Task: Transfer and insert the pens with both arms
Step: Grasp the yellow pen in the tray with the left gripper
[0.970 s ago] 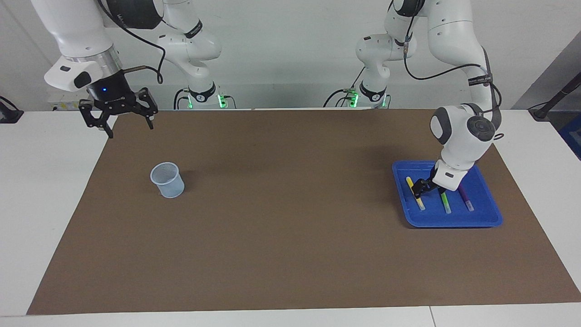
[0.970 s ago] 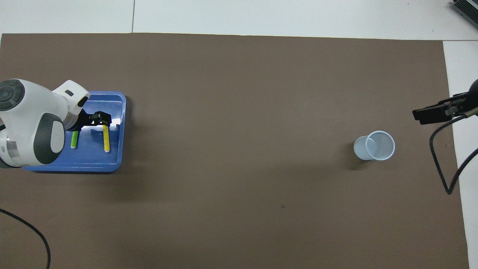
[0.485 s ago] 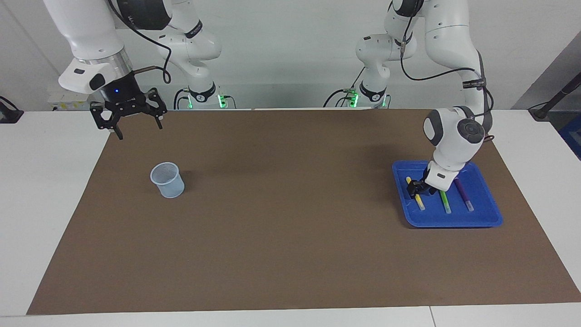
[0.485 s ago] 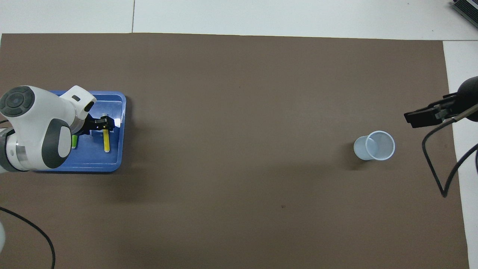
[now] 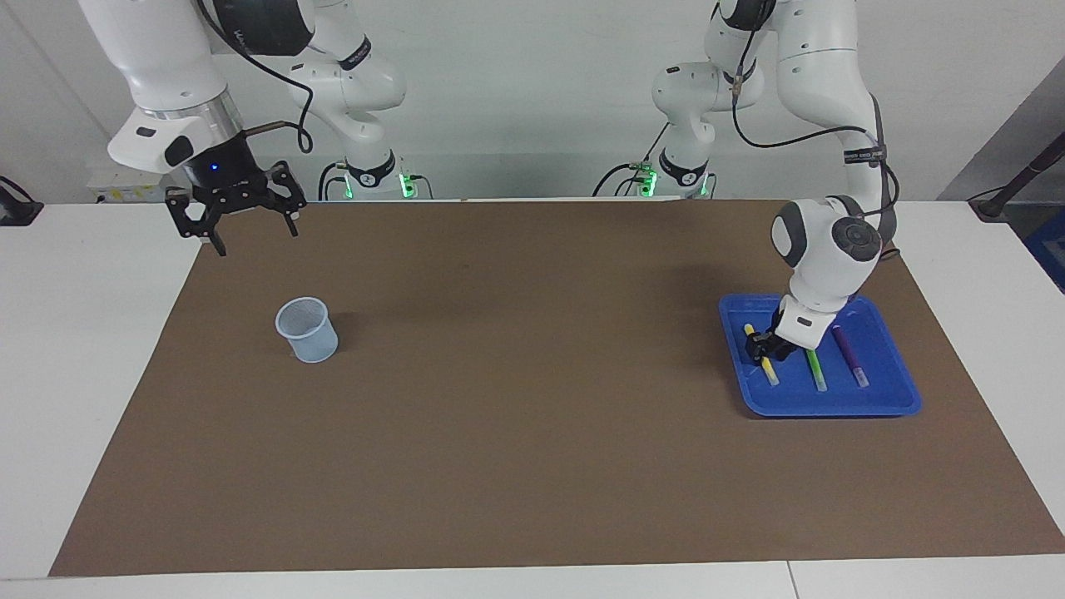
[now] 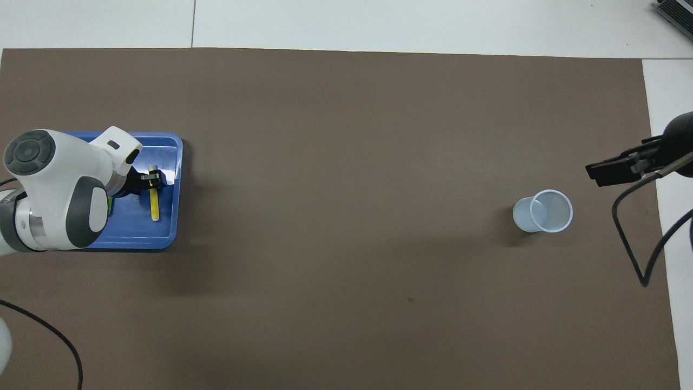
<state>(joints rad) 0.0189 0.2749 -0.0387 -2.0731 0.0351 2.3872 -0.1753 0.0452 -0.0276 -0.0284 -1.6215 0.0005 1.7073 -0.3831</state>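
Note:
Three pens lie side by side in a blue tray (image 5: 832, 403) (image 6: 135, 238) at the left arm's end of the table: yellow (image 5: 770, 370) (image 6: 155, 208), green (image 5: 816, 370) and purple (image 5: 852, 356). My left gripper (image 5: 761, 348) (image 6: 151, 180) is down in the tray, its fingers closing around the yellow pen near the end toward the robots; the pen still rests on the tray floor. In the overhead view the left arm hides the purple pen and most of the green one. My right gripper (image 5: 256, 240) (image 6: 617, 168) waits open in the air above the mat's corner.
A pale blue translucent cup (image 5: 307, 330) (image 6: 543, 211) stands upright on the brown mat (image 5: 532, 416) toward the right arm's end, below and a little out from the right gripper. White table borders the mat.
The left gripper's fingers have drawn partway together from wide open around the yellow pen. The right gripper drifted slightly toward the table's middle, then stopped.

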